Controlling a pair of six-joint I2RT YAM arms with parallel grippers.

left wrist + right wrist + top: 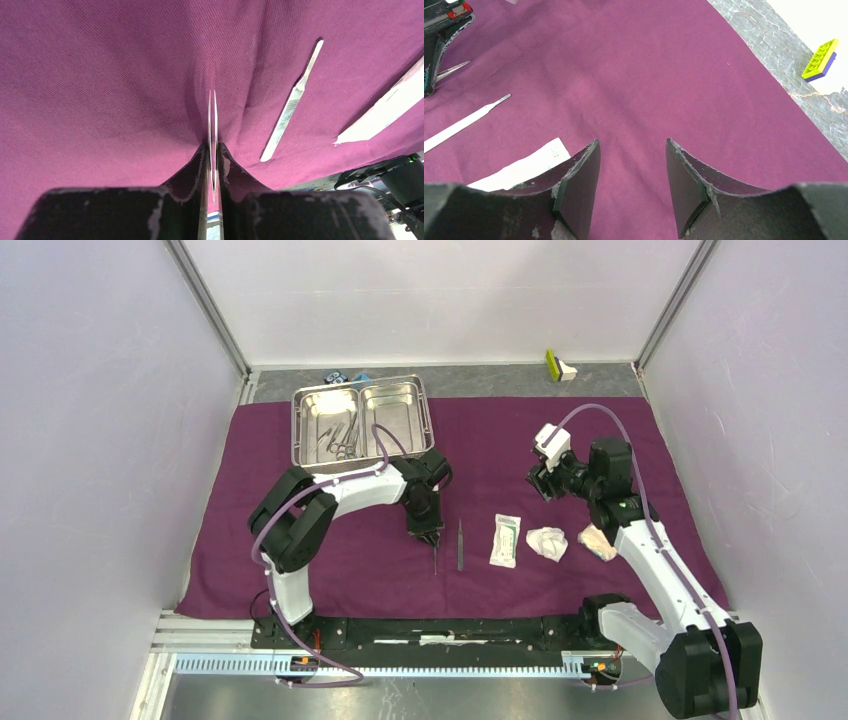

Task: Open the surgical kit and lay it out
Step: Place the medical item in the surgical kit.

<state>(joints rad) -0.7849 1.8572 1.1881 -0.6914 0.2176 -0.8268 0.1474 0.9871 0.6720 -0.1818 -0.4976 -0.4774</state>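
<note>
Tweezers (212, 125), one pair in left gripper (212, 148), right gripper (633, 150) released, two gauze wads (547, 542)

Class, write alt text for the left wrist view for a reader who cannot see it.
Two dark fingers of the left gripper pinch slim tweezers on the purple cloth. A flat metal instrument and a white packet's edge lie to the right.

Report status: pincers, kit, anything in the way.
Left pincer closed on tweezers, tips at purple cloth. Right pincer open, empty, raised. Flat metal handle, packet, gauze wads laid out; more instruments in tray. No obstruction seen.
</note>
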